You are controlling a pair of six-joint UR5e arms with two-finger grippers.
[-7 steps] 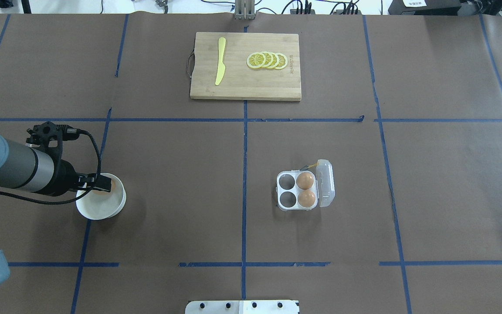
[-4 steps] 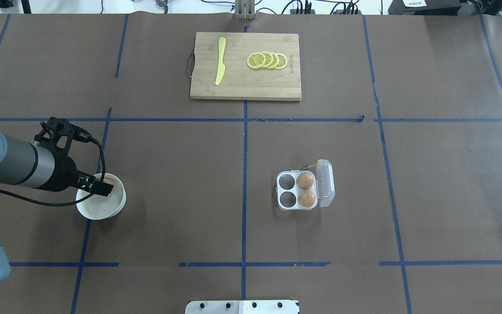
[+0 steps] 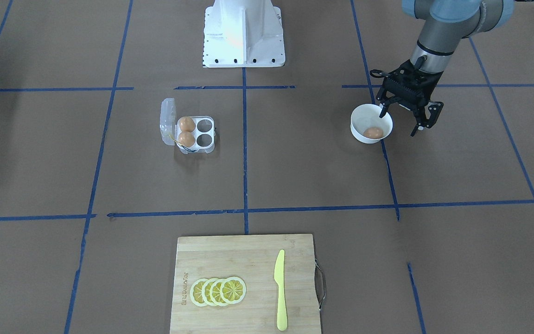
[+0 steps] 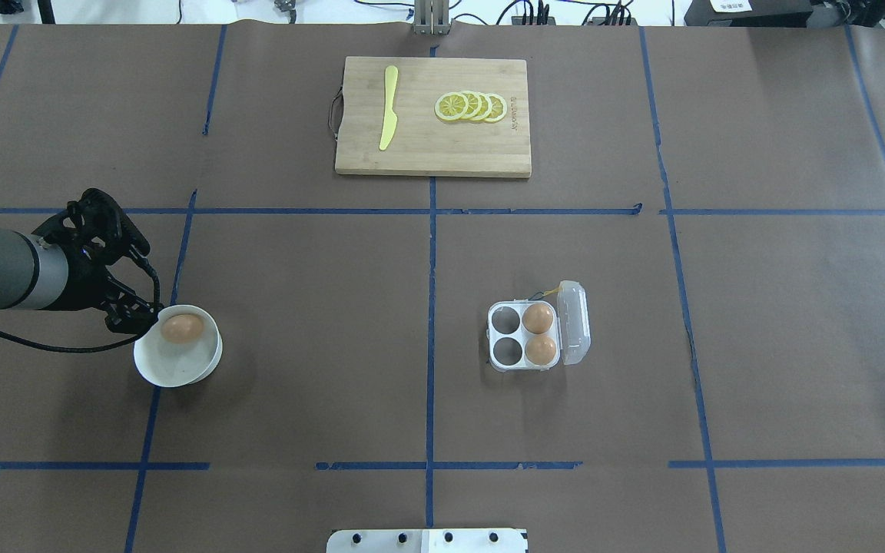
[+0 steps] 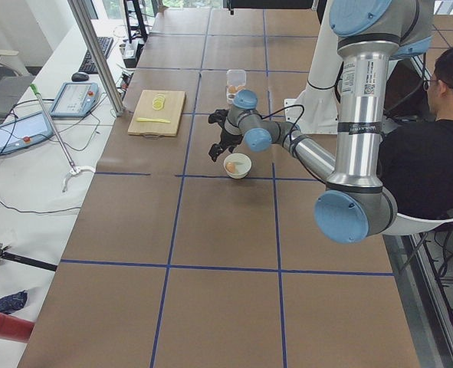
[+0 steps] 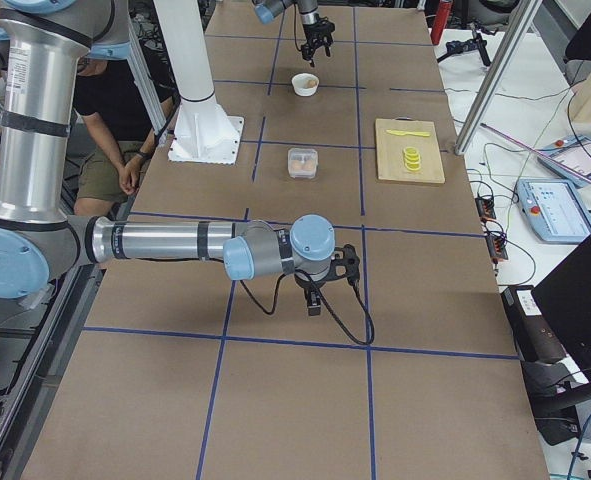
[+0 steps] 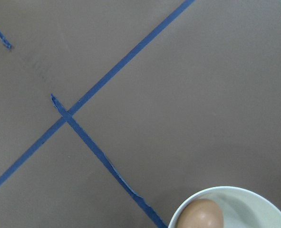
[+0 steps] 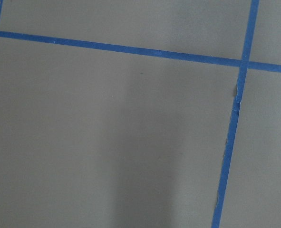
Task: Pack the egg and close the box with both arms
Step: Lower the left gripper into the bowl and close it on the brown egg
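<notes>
One tan-brown egg [image 4: 182,328] lies in a white bowl [image 4: 174,377] at the table's left; it also shows in the front view [image 3: 373,133] and the left wrist view [image 7: 200,214]. My left gripper [image 4: 135,316] [image 3: 400,121] is open and empty. It hangs by the bowl's rim, one finger [image 3: 382,110] over the bowl's edge, the other outside. The clear box [image 4: 575,322] [image 3: 167,121] stands open right of centre, with two eggs [image 4: 538,317] in the cells next to its lid. My right gripper [image 6: 315,300] shows mainly in the right side view; I cannot tell its state.
A wooden cutting board [image 4: 431,150] at the far middle carries a yellow knife [image 4: 388,107] and lemon slices [image 4: 472,106]. The white pedestal [image 3: 243,32] stands at the robot's side. A seated person [image 5: 429,146] is beside the table.
My left gripper has drawn back out of the bowl toward the left and far side, empty. The egg in the bowl is now uncovered.
</notes>
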